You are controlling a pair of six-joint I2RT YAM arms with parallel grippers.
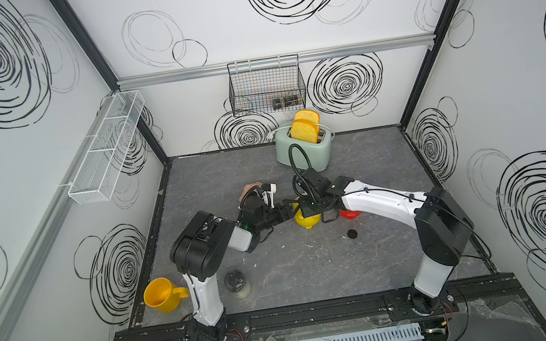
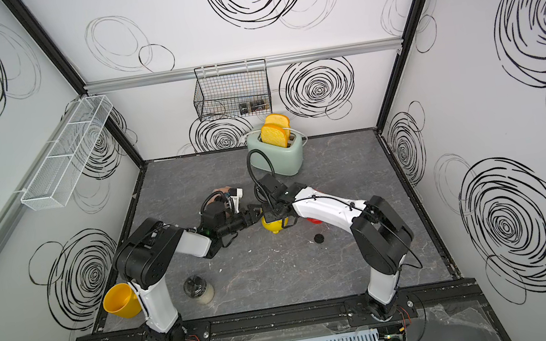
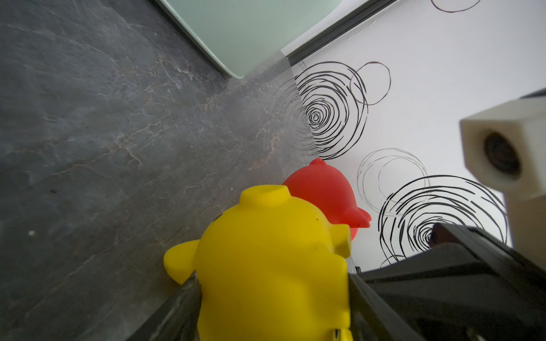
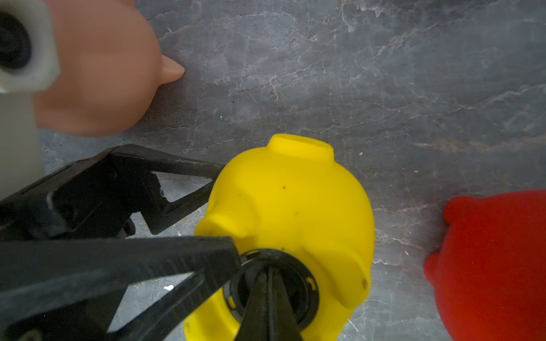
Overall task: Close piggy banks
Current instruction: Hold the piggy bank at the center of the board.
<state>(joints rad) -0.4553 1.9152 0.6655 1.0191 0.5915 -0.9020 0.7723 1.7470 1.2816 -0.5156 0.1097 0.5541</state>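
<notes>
Yellow pig (image 4: pixel 289 206) is held up over mid-tabletop (image 1: pixel 315 274), belly hole turned up; red pig (image 4: pixel 496 265) at its 3 o'clock, close but apart; pink pig (image 4: pixel 103 73) at 10 o'clock, partly hidden behind the left arm in both top views.

Left hand (image 4: pixel 223 211): grasping the yellow pig, 1 finger on the belly, 1 under the back, both touching.

Right hand (image 4: pixel 269 295): clenched, tips pressed together in the centre of the black plug (image 4: pixel 295 271) that sits in the belly hole; cannot tell whether they pinch a ridge or only press.

A 2nd plug (image 1: pixel 352 234) lies loose on the tabletop at 4 o'clock from the yellow pig.

Handling, judged:
- pig looks hollow, thin-walled plastic, so light; smooth and rounded, so likely to slip or roll under a push
- walls may give a little; a hard squeeze could distort the hole and fight the plug
- best hold: across the widest part of the flanks; legs and ears look too small to take
- plug looks small and stiff; take it at the centre, push square to the hole; cannot tell if it is fully seated

Red and pink bellies not visible.
</notes>
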